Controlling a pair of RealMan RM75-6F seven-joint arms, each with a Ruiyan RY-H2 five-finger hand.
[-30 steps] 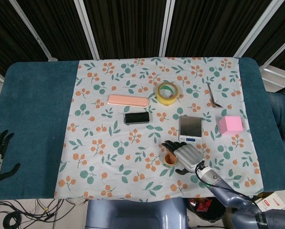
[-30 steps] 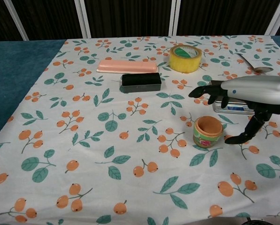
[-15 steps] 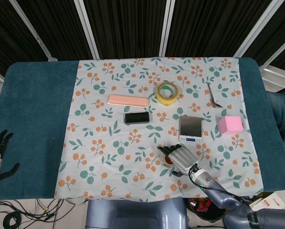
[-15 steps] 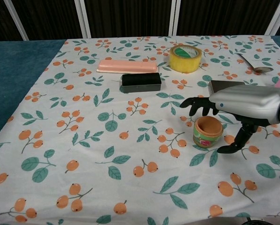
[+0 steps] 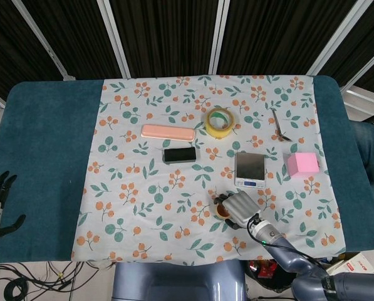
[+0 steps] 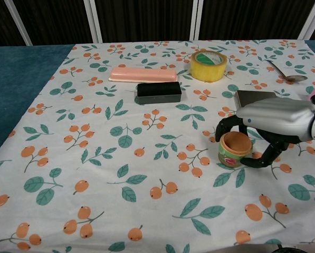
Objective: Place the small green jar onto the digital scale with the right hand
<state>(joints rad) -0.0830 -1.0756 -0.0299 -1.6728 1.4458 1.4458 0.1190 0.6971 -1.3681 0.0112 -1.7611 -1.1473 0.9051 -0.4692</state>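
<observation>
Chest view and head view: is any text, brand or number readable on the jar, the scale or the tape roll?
None can be read.
Small green jar: a coloured label, its print too blurred to read.
Digital scale: display too small to read.
Yellow tape roll: a green core label, its print too small to read.

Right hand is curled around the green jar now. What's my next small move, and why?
Probably close the right hand firmly on the small green jar, then lift it straight up. The fingers curl around the jar, but it seems to stand on the cloth, and whether they press on it is unclear. The digital scale sits just beyond.
</observation>
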